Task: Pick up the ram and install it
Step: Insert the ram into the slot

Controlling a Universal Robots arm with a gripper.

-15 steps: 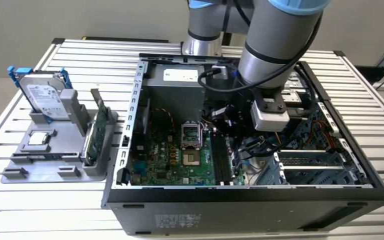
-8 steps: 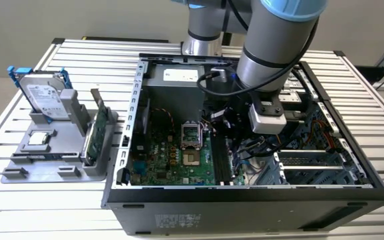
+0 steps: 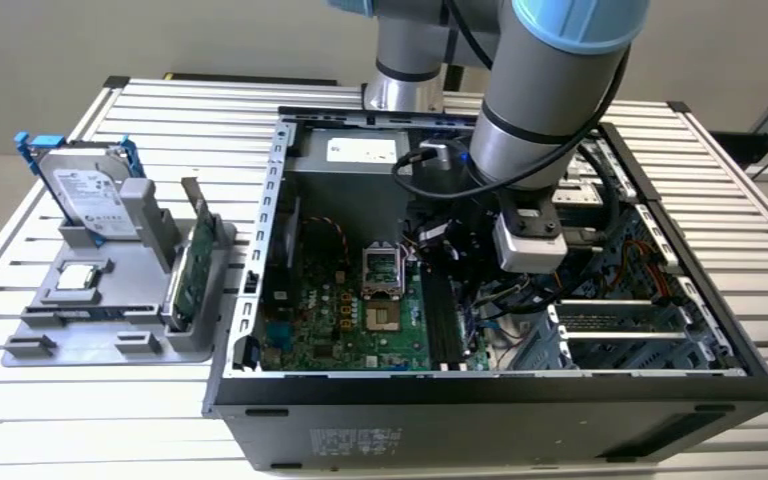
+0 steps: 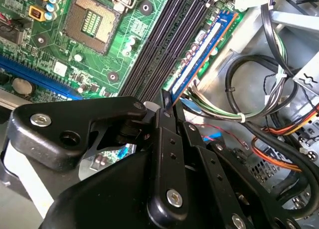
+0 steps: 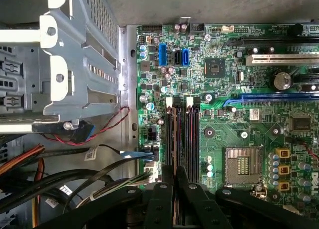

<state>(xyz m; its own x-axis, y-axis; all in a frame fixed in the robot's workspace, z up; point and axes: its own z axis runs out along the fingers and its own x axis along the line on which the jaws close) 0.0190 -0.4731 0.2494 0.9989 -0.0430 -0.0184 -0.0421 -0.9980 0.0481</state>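
Left of the case (image 3: 275, 200), a tray (image 3: 104, 330) stands. Inside the case, your gripper (image 4: 167, 107) is clamped on the ram (image 4: 199, 59) at one end; the stick's long axis runs away from the fingers, parallel to the slots (image 4: 159, 44), just beside them.

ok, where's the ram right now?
Inside the case: in the second wrist view the ram stands edge-on at the outermost of the memory slots, its near end between the gripper fingers, beside the cable bundle.

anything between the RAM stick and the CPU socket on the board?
Yes. In the second wrist view, the empty black memory slots run between the ram, held by the claw, and the CPU socket.
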